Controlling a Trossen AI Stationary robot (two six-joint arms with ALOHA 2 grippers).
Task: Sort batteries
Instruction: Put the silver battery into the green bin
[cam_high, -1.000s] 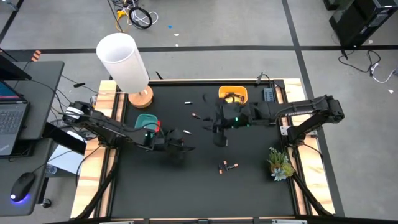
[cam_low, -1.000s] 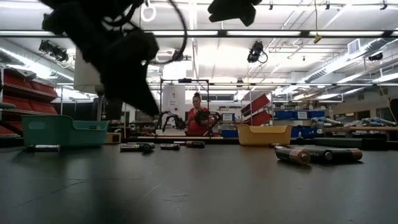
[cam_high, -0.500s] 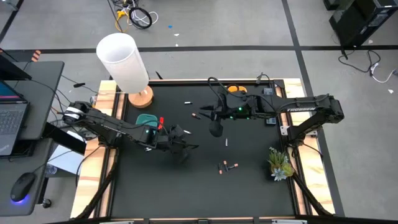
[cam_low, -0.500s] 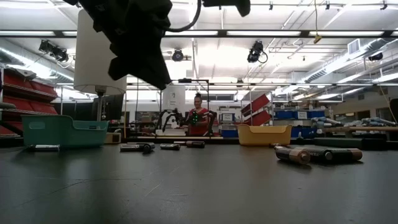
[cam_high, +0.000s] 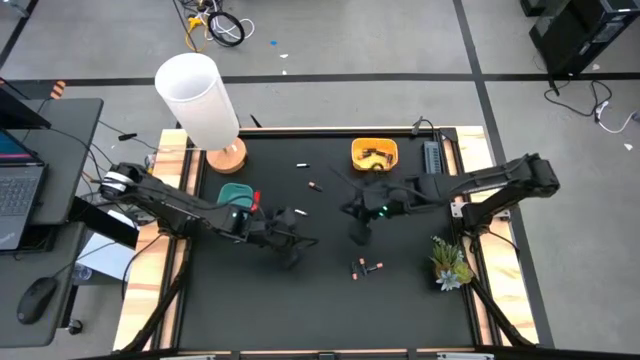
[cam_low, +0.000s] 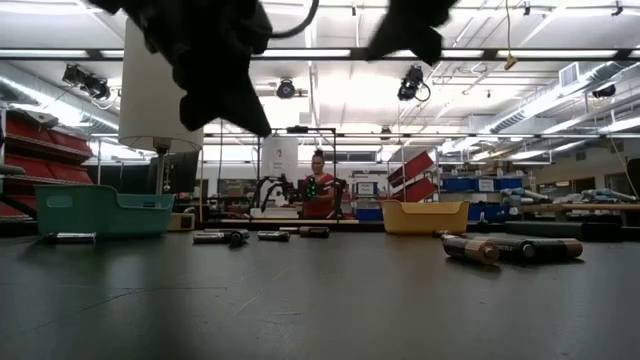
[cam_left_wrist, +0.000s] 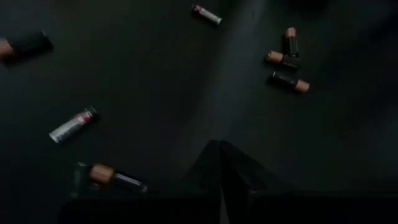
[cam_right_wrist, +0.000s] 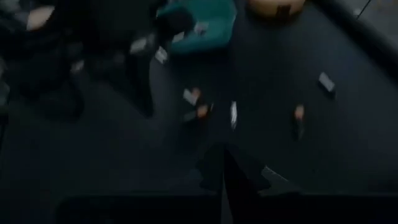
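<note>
Both tools shut since — batteries (cam_left_wrist: 288, 61) dark, copper-tipped.

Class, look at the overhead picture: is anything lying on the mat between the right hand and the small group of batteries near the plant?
Nothing visible. Only bare black mat separates the right hand from the batteries; the plant stands off to one side.

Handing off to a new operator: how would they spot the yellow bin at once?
Start at the black table and go to its far edge, right of the tall white lamp. The yellow bin sits there holding batteries; the only other bin is teal, by the left side.
</note>
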